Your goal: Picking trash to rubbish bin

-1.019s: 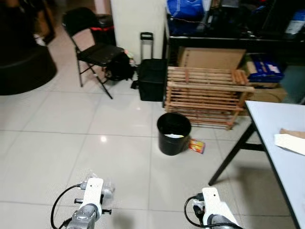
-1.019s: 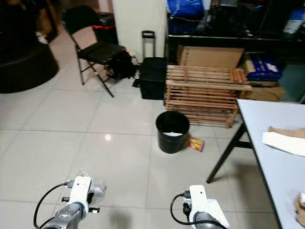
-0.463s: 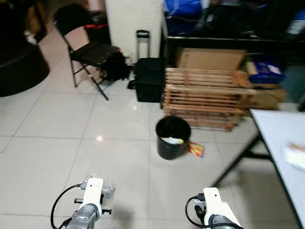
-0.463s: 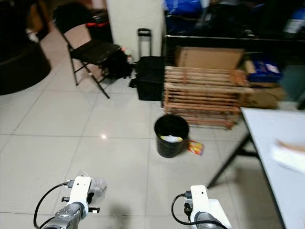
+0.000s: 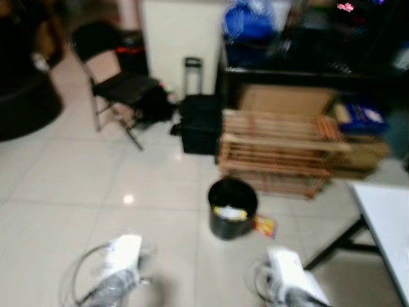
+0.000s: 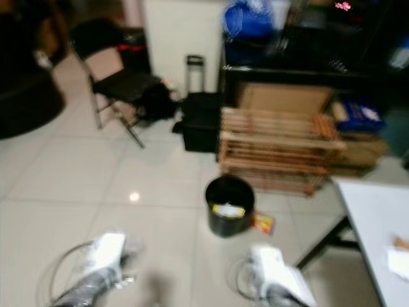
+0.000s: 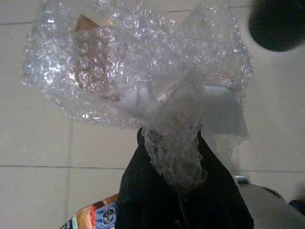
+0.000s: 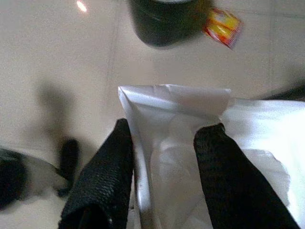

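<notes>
Bubble wrap (image 7: 143,71) is pinched tight in my left gripper (image 7: 178,186); my right gripper (image 8: 164,157) clasps white paper (image 8: 190,143). Ahead on the tiles stands the black bin (image 5: 232,208), now closer than a second ago, the picture blurred.

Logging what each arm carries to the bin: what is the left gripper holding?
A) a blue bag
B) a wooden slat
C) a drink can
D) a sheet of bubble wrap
D: in the left wrist view, the left gripper is clamped on crumpled clear bubble wrap above the tiled floor.
</notes>
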